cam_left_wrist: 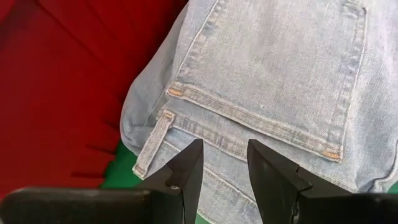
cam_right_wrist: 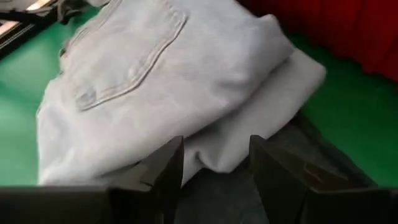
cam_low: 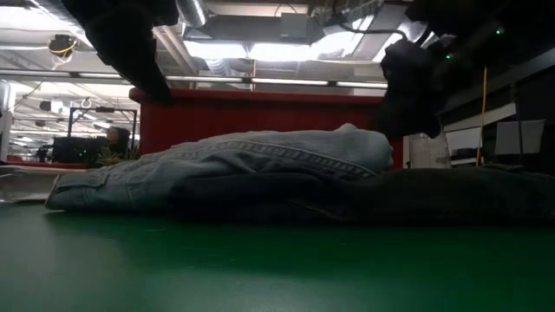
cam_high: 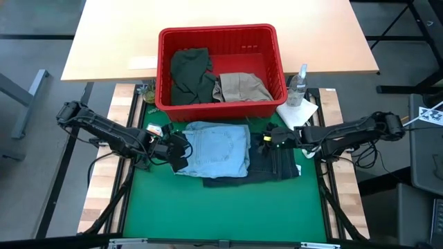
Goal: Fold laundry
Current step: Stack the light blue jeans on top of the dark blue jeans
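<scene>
Folded light jeans [cam_high: 218, 146] sit mid-mat on the dark jeans [cam_high: 277, 166], red basket [cam_high: 220, 38] right behind holding the green piece [cam_high: 188, 72] and khaki piece [cam_high: 241, 86]. Spray bottle [cam_high: 298, 84] far right. Both the left gripper [cam_left_wrist: 222, 168] and right gripper [cam_right_wrist: 214, 168] are released, holding nothing; only the wrist views show that.

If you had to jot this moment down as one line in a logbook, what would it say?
light blue jeans folded atop dark jeans on green mat | left gripper open at left edge | right gripper open at right edge | red basket holds two garments
</scene>
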Tool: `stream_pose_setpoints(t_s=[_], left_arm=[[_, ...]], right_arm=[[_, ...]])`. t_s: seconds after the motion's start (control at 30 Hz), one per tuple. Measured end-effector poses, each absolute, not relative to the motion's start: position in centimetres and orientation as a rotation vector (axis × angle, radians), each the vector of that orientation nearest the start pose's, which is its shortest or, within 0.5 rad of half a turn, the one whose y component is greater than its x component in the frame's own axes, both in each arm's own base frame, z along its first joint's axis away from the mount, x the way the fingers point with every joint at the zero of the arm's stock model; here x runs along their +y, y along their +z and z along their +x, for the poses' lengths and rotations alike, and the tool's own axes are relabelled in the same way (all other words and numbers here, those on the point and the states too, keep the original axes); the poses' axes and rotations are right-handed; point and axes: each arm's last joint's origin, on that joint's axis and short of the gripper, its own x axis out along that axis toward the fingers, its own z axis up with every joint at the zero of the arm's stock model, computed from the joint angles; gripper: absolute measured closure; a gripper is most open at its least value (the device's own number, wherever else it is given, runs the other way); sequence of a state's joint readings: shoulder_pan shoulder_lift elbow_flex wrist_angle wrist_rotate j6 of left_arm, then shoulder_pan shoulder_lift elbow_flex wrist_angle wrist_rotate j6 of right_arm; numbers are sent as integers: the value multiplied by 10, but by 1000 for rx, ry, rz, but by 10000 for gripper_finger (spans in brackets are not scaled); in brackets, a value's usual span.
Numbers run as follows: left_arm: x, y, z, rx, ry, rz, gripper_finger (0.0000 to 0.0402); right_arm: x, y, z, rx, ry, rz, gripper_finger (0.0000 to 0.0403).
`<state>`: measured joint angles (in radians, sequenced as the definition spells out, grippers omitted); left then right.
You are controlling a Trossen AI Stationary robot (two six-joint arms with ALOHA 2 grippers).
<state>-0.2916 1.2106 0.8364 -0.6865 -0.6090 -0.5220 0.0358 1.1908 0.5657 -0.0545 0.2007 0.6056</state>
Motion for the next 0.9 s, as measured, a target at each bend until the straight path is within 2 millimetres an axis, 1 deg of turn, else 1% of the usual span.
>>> stream_pose_setpoints(t_s=[0.1,0.23,0.53,0.67,0.9], left_arm=[[-48,237,217,842,519,-16,281],[-48,237,217,841,519,-17,281],[-48,237,217,839,518,-19,281],[-48,237,218,838,518,-19,281],[-48,237,218,838,518,-20,281]], right_arm=[[-2,189,232,612,-405,499,221],[-8,181,236,627,-461,552,221],[-6,161,242,702,-504,624,221],[-6,155,247,712,-481,639,221],[-5,146,261,663,-439,660,221]])
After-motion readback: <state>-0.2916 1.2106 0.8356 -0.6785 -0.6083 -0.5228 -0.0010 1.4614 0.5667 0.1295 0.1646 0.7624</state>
